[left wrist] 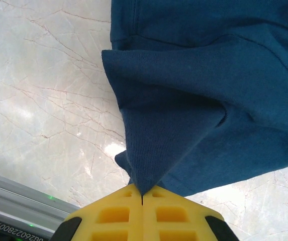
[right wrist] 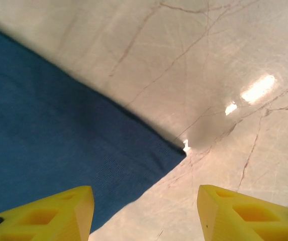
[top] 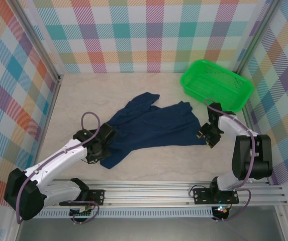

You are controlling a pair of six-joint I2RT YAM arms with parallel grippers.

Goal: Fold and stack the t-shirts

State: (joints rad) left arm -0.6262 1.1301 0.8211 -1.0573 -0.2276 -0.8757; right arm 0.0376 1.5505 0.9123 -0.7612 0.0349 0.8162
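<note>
From the overhead camera I see one dark navy t-shirt [top: 154, 128] lying crumpled and partly spread across the middle of the pale marble-look table [top: 149, 168], with one sleeve or corner reaching toward the far edge. No print shows on the upturned side.

A bright green mesh basket [top: 215, 83] sits at the far right corner of the table, apart from the shirt. Inside it I see just its own green mesh floor.

The left gripper [top: 101, 145] is at the shirt's near left corner. On the left wrist camera, the left gripper [left wrist: 142, 201] has its yellow fingers [left wrist: 113, 213] pressed together with a peak of navy cloth [left wrist: 209, 75] pinched between them, lifted into a tent off the table.

The right gripper [top: 209, 133] is at the shirt's right edge, just near of the basket. On its wrist camera the right gripper [right wrist: 145, 201] stands about half spread, holding nothing; a corner of the shirt [right wrist: 48, 150] lies flat on the table below the gap (whether the left-hand fingertip touches the cloth, I cannot tell).
</note>
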